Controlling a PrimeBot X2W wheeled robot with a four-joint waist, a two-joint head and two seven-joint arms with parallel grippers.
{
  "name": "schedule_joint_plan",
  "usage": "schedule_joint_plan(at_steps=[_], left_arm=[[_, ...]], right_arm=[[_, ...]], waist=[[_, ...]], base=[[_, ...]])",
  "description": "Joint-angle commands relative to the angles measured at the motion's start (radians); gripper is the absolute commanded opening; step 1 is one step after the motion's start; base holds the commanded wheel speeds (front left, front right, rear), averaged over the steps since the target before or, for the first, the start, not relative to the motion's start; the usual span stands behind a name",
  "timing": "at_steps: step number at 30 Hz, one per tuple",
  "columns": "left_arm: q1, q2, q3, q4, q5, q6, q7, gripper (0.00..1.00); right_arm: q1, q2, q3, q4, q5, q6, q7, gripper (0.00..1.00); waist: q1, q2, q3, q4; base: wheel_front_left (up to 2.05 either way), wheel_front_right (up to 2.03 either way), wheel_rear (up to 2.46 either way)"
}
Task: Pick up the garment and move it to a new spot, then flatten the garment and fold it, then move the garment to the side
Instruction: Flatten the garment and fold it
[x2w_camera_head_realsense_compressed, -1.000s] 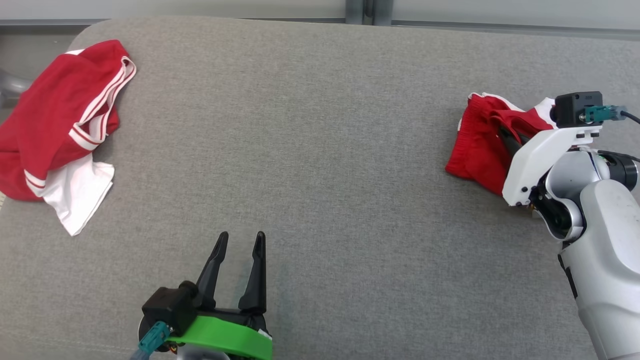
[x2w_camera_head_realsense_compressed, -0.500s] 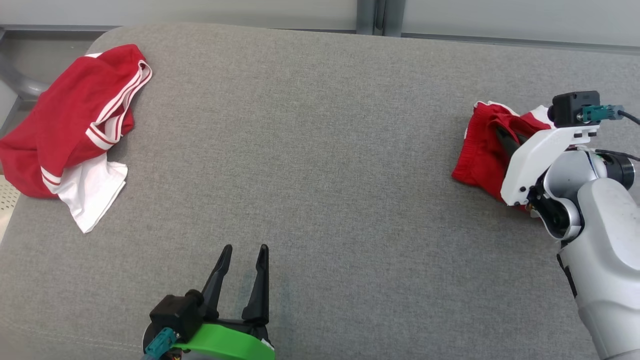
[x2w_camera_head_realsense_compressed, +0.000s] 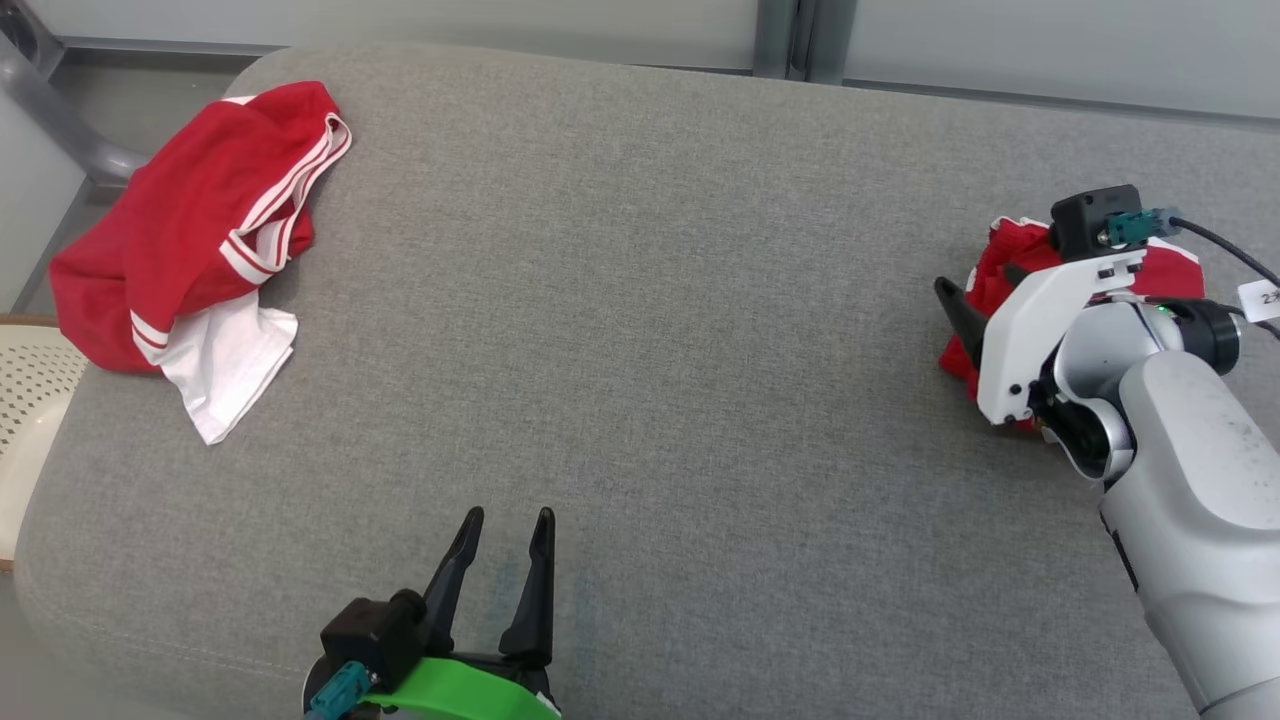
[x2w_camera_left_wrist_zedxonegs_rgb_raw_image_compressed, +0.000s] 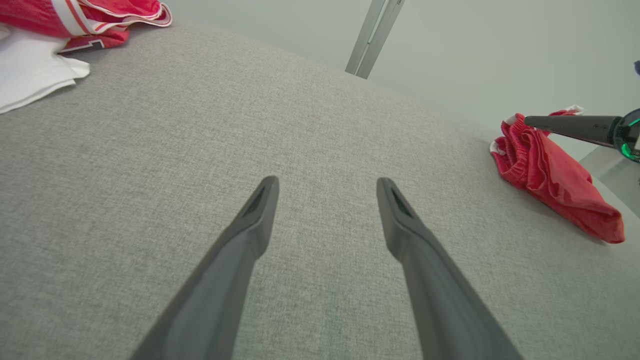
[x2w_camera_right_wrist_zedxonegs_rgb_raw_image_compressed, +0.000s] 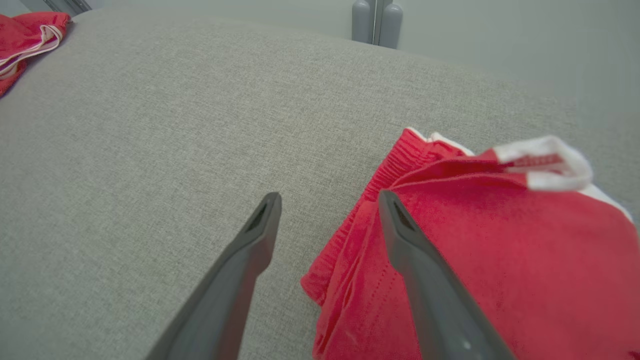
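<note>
A folded red garment (x2w_camera_head_realsense_compressed: 1012, 255) with white trim lies at the right end of the grey cushion (x2w_camera_head_realsense_compressed: 640, 300). My right gripper (x2w_camera_head_realsense_compressed: 965, 310) hovers over its left edge, open and holding nothing. In the right wrist view the right gripper (x2w_camera_right_wrist_zedxonegs_rgb_raw_image_compressed: 328, 197) has one finger over the bare cushion and the other over the red garment (x2w_camera_right_wrist_zedxonegs_rgb_raw_image_compressed: 480, 240). My left gripper (x2w_camera_head_realsense_compressed: 509, 518) stands open over the cushion's front, far from any cloth. The left wrist view shows the left gripper (x2w_camera_left_wrist_zedxonegs_rgb_raw_image_compressed: 327, 181) wide apart, and the garment (x2w_camera_left_wrist_zedxonegs_rgb_raw_image_compressed: 555, 185) to its right.
A second red garment (x2w_camera_head_realsense_compressed: 190, 230) with white stripes and a white panel lies crumpled at the cushion's far left corner. A cream perforated object (x2w_camera_head_realsense_compressed: 30, 400) sits beyond the left edge. A grey wall with a post (x2w_camera_head_realsense_compressed: 805, 40) runs behind.
My right gripper has opened and let go of the folded red garment, which now rests on the cushion. The head camera has turned, shifting the whole picture. The left gripper stays open.
</note>
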Motion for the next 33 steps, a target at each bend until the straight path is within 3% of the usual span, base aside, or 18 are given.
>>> schedule_joint_plan(at_steps=[1,8,16,25,33], left_arm=[[0.013,0.002,0.001,0.004,-0.014,0.004,0.000,1.00],[0.030,0.002,-0.002,0.010,-0.017,0.010,0.000,1.00],[0.062,0.002,0.038,-0.011,0.003,0.020,0.000,1.00],[0.125,0.002,0.163,-0.085,0.113,0.025,0.000,1.00],[0.149,0.002,0.234,-0.119,0.194,-0.004,0.000,1.00]], right_arm=[[-0.002,0.002,0.016,0.009,-0.004,0.000,-0.011,1.00],[-0.003,0.020,0.086,0.037,-0.005,0.000,-0.056,1.00],[0.069,0.006,0.109,-0.035,-0.002,-0.001,-0.232,1.00],[0.339,-0.086,-0.090,-0.179,-0.160,-0.001,-0.583,1.00],[0.565,-0.023,-0.260,-0.282,-0.266,-0.001,-0.650,1.00]], waist=[[0.0000,0.0000,-0.015,0.014],[0.0000,0.0000,-0.044,0.009],[0.0000,0.0000,-0.112,-0.042],[0.0000,0.0000,-0.185,-0.116],[0.0000,0.0000,-0.197,-0.152]], base=[[0.00,0.00,0.00],[0.00,0.00,0.00],[0.00,0.00,0.00],[0.00,0.00,0.00],[0.00,0.00,0.00]])
